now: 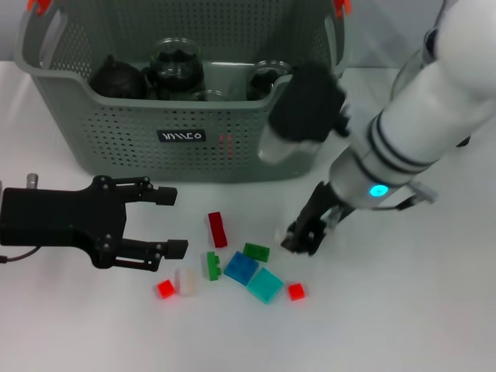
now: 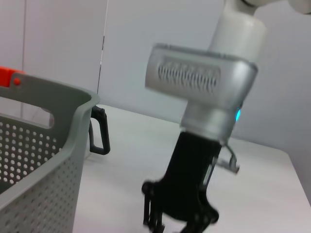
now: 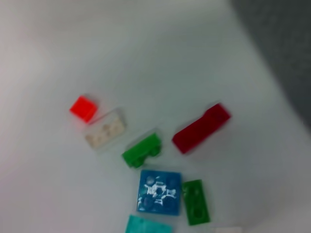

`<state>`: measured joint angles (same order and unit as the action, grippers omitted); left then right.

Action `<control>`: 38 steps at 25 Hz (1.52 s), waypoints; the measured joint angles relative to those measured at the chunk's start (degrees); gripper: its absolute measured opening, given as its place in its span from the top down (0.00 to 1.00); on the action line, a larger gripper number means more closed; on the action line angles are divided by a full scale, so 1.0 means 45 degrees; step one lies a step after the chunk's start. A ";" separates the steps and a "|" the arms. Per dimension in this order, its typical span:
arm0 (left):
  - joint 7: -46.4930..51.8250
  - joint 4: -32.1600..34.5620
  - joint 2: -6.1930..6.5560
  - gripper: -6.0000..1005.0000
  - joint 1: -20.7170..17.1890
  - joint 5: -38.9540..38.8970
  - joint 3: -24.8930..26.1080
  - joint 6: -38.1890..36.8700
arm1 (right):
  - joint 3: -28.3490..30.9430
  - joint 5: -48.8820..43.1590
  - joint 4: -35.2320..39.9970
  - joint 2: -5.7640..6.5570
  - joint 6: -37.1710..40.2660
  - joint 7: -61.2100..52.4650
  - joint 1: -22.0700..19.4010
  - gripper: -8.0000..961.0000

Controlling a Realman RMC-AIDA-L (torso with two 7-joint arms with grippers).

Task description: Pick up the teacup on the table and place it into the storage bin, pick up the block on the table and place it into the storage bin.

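The white table point(image 1: 434, 310) carries everything, and the storage bin point(image 1: 116, 139), a grey-green perforated basket with orange clips on its handles and a small black label, fills the 12 o'clock part of the head view. Inside it sit dark round teaware and glass vessels point(image 1: 177, 66); which of them is the teacup cannot be told. The right arm point(image 1: 434, 101) reaches in from 2 o'clock, and the right hand point(image 1: 304, 236) is down at the table just past the centre, at the 3 o'clock edge of the scattered blocks; whether its fingers are spread or clenched cannot be told, though something small and pale shows beside its tip. The left hand point(image 1: 172, 222) is held at 9 o'clock above the table, its two black fingers spread apart and released, grasping nothing, pointing toward the blocks. The blocks lie in a loose cluster at about 6 o'clock from the bin, all on the table outside it: a teal square block point(image 1: 265, 284), a blue square block point(image 1: 241, 267) touching it, a dark red long block point(image 1: 217, 229) nearest the bin, a flat green block point(image 1: 256, 252), a small green block point(image 1: 211, 266), a whitish translucent block point(image 1: 186, 280) beside that, and two small red blocks, one point(image 1: 165, 289) at the cluster's 8 o'clock end and one point(image 1: 296, 291) at its 4 o'clock end.
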<state>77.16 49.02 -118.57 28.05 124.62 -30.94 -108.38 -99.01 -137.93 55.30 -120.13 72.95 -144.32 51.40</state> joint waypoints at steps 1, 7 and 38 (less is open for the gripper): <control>0.0000 0.0003 0.0000 0.16 -0.0010 0.0001 0.0012 -0.0002 | 0.0431 -0.0279 0.0614 -0.0019 0.0404 -0.0001 -0.0247 0.78; 0.0000 0.0020 0.0000 0.16 -0.0040 0.0001 0.0138 -0.0072 | 0.2503 -0.0259 0.4466 -0.0036 0.2737 -0.0011 -0.0978 0.77; -0.0134 -0.0034 0.0041 0.16 0.0072 -0.0010 0.0139 -0.0003 | 0.5493 -0.1008 -0.1260 -0.0013 -0.4171 0.2868 0.2901 0.67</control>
<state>76.56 48.86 -118.39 28.37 124.58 -30.32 -108.39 -74.29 -142.47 49.63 -120.19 54.18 -131.41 64.45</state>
